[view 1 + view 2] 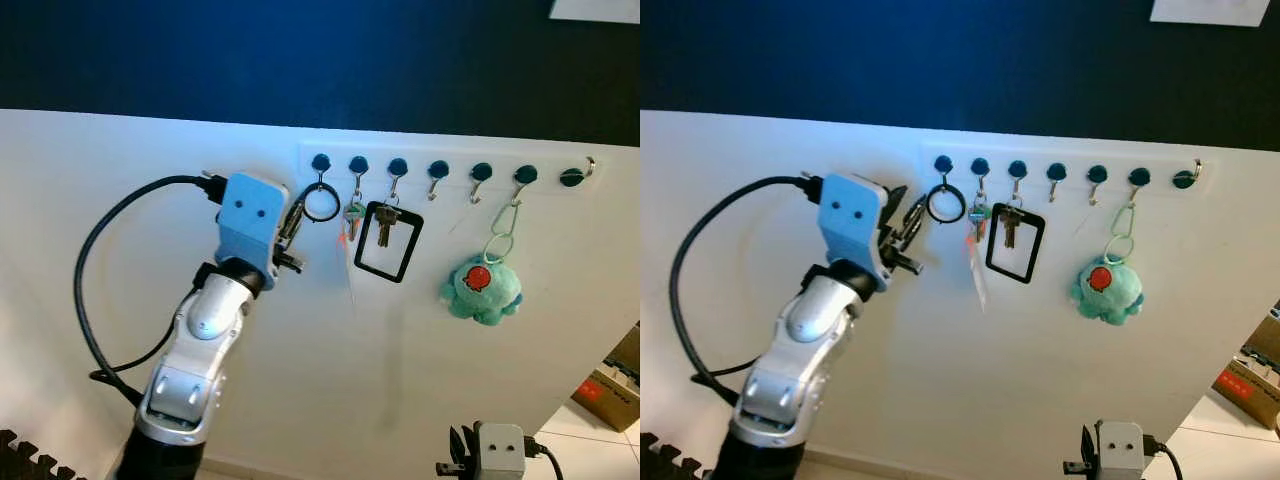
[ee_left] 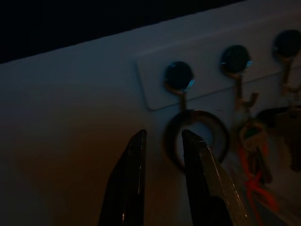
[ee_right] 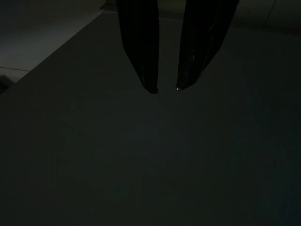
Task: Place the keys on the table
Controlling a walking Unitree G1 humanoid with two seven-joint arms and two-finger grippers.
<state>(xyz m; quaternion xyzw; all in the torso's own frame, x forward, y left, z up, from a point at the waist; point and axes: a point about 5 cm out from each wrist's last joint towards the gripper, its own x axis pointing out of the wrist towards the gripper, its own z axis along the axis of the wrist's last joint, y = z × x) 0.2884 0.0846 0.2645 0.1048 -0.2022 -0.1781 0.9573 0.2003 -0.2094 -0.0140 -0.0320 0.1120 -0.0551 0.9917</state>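
Head views, at the wall: left gripper (image 1: 292, 232) is up beside the row of hooks (image 1: 438, 170), fingertips just short of the empty ring (image 1: 321, 203) on the first hook.
Keys: the keys (image 1: 354, 220) hang from the second and third hooks, beside a black frame tag (image 1: 389, 241); a teal plush (image 1: 483, 288) dangles well apart.
Left wrist view: fingers (image 2: 129, 183) parted a little, holding nothing, lined up on the ring rather than the keys.
Right wrist view: very dark; right gripper (image 3: 165, 88) hangs idle, fingers seemingly slightly apart.
Risk: closing here would likely grab the ring, not the keys.
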